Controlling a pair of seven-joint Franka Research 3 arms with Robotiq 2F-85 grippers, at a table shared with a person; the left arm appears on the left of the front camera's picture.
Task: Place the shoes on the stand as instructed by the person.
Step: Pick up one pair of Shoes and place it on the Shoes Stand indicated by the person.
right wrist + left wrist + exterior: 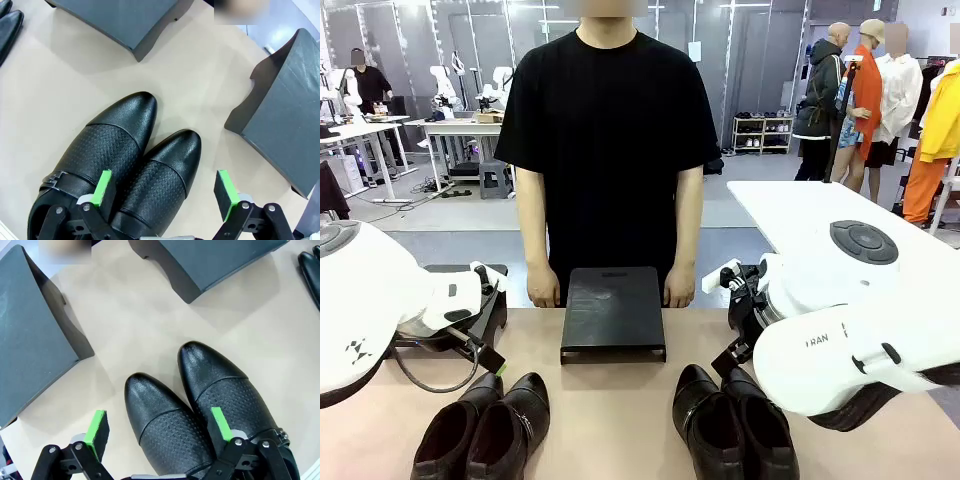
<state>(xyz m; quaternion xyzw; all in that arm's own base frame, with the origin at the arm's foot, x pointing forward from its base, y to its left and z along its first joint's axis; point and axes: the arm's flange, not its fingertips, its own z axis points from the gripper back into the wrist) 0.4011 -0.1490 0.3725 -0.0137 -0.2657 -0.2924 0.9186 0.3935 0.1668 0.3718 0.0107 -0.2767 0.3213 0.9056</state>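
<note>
While four shoes (pixel 510 425) sit paired, three stands (pixel 613 310) lie beyond.

Beige table (pixel 610 425) — shoes (pixel 485 432), black stands (pixel 613 312)

A black flat-topped shoe stand (pixel 613 305) sat mid-table before the person (pixel 610 130). One pair of black leather dress shoes (pixel 485 430) lay near-left of it, another pair (pixel 732 422) near-right.

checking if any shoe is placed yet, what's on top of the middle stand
Nothing; the middle stand has a bare top. The left pair of shoes and right pair of shoes lie on the table. The stand's underside is shadowed, unseen.
</note>
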